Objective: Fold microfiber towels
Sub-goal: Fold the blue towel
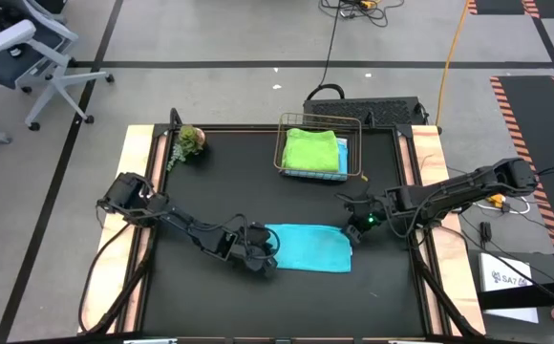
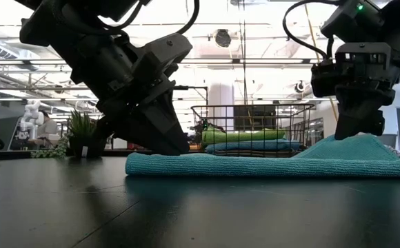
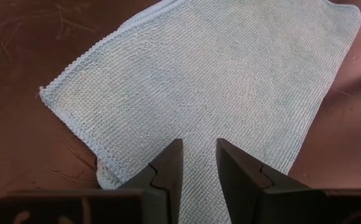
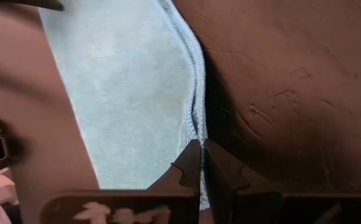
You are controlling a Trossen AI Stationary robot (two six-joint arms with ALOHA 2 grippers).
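A teal microfiber towel [image 1: 308,249] lies folded into a long band on the black table, near the front middle. My left gripper [image 1: 269,266] stands at its left end, slanting down, its fingers a little apart over flat cloth [image 3: 199,124]. At the band's far right corner is my right gripper [image 1: 353,227], shut on the towel's edge. In the low view the cloth rises in a low peak [image 2: 355,143] up to it. My left gripper has its fingertips [image 2: 179,147] down on the top of the towel's left end, slanting in from the table's left. The cloth between them [image 3: 199,163] lies flat and is not pinched. My right gripper pinches the towel's right edge [image 4: 197,134] between its two fingers, where several layers show at the hem. It comes slanting down from the table's right. That end is raised a little; the remainder of the band lies on the table.
A wire basket [image 1: 282,143] at the far middle holds a folded lime green towel [image 1: 312,149] on top of a blue one [image 1: 342,159]. A small green plant [image 1: 189,141] stands at the far left. Bare black table lies before the towel.
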